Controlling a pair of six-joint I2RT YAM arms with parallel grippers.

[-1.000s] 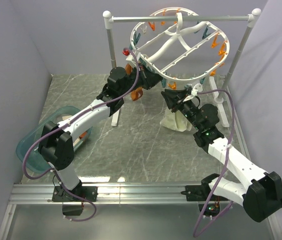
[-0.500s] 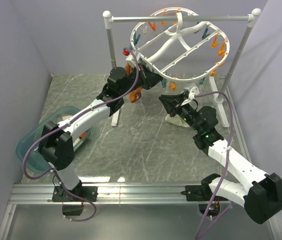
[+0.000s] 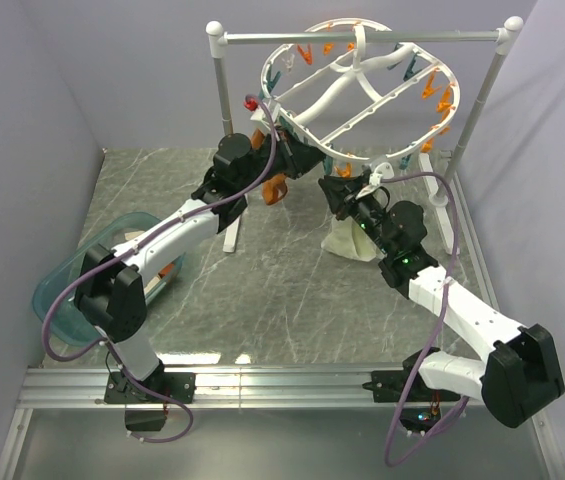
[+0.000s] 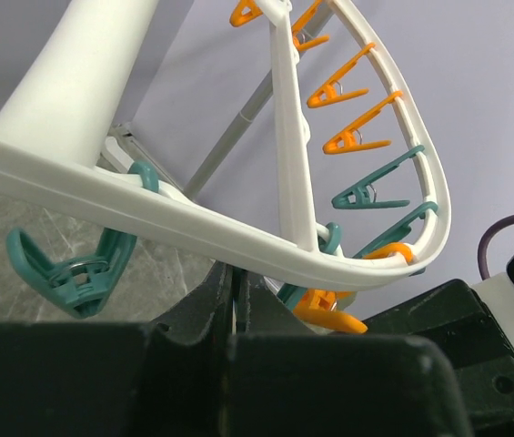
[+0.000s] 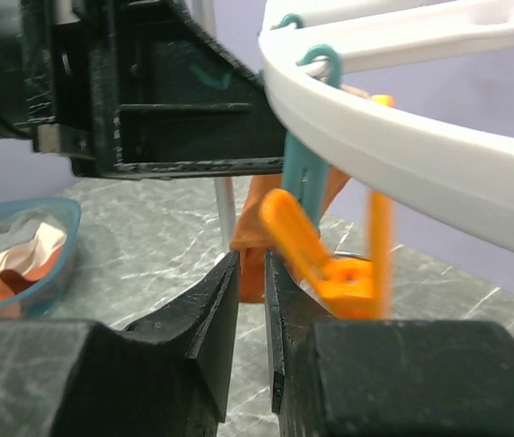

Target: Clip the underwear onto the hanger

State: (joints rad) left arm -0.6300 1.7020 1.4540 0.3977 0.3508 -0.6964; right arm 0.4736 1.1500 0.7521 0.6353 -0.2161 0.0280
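Note:
The white oval hanger [image 3: 347, 92] hangs tilted from the rail, with orange and teal clips around its rim. My left gripper [image 3: 297, 152] is at the hanger's lower left rim. In the left wrist view its jaws [image 4: 236, 273] are closed right under the rim [image 4: 193, 223] and appear to grip it. My right gripper [image 3: 334, 188] is just below the near rim [image 5: 402, 150]. Its jaws [image 5: 252, 264] are closed to a thin slit and hold nothing. An orange clip [image 5: 320, 255] hangs just right of them. The cream underwear [image 3: 350, 245] hangs above the table under my right arm.
A white rail stand [image 3: 225, 90] carries the hanger. An orange-brown garment [image 3: 274, 188] hangs near its left post and shows in the right wrist view [image 5: 258, 246]. A blue tub [image 3: 62, 290] with fabric in it sits at the left.
My right gripper has stayed close to the hanger's near rim. The underwear swings in the air. My left arm has not moved.

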